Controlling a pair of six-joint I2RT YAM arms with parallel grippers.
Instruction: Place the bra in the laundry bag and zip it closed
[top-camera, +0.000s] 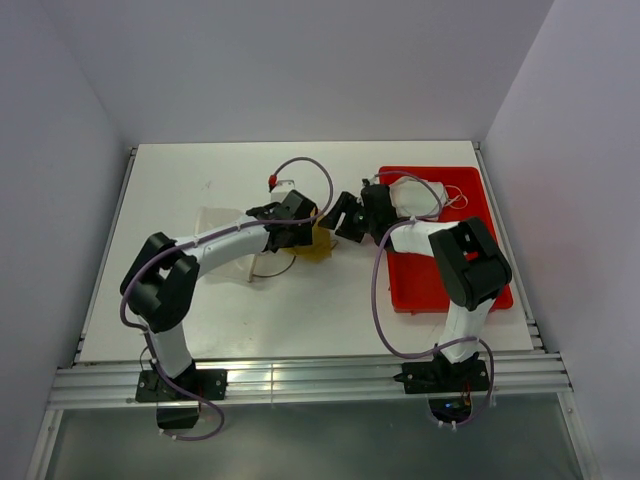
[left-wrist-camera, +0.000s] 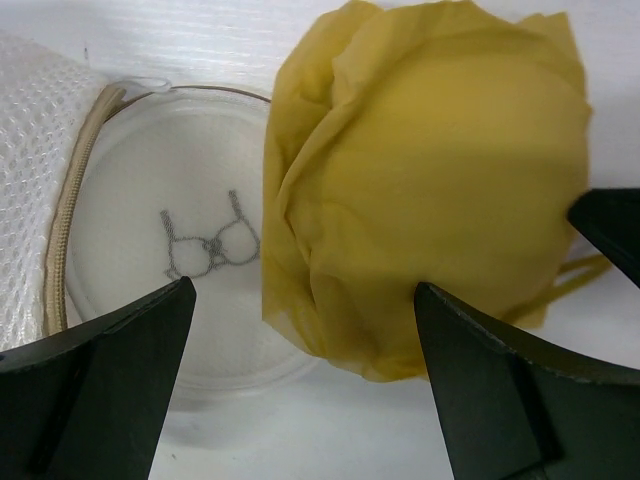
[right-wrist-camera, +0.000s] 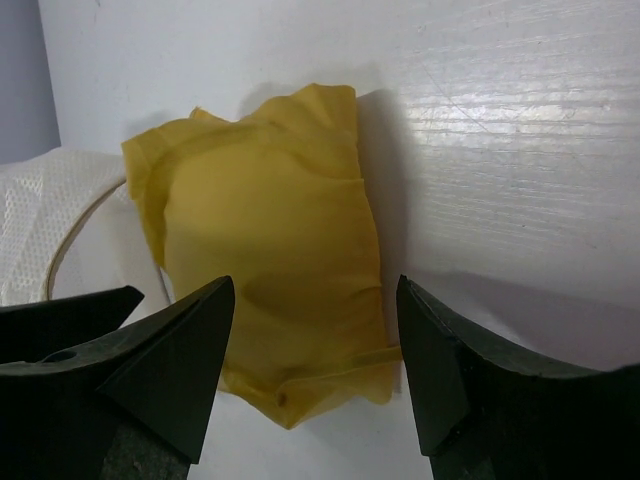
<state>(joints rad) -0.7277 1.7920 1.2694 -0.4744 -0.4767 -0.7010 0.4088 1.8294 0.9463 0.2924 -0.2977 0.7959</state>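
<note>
The mustard-yellow bra (left-wrist-camera: 430, 190) is lying crumpled in a soft mound on the white bench (top-camera: 180, 170), just at the 3 o'clock side of the white mesh laundry bag (left-wrist-camera: 35, 150). Its edge is overlapping the bag's round face there, and the tan zipper (left-wrist-camera: 75, 200) is curving along the face's 9 o'clock edge. None of the bra is sitting inside the bag yet. The cloth is looking thin, light and limp, so once lifted it is likely to sag, unfold and trail its thin straps, and it should give way easily to a pinch. A firm pinch through the bunched middle of the mound, gathering several layers, is looking safer than taking a loose hem or a strap. Both arms are reaching over the middle of the bench with wrists pitched down, meeting above the bra: the left gripper (left-wrist-camera: 302, 300) is pointing in from 8 o'clock and the right gripper (right-wrist-camera: 315, 300) from 4 o'clock. Both sets of jaws are standing wide apart and holding nothing, with the bra lying between and beyond their tips; whether any tip is touching the cloth I cannot tell. A red tray (top-camera: 495, 200) is sitting at 3 o'clock of the bra, carrying a white-grey bra (top-camera: 415, 190).
</note>
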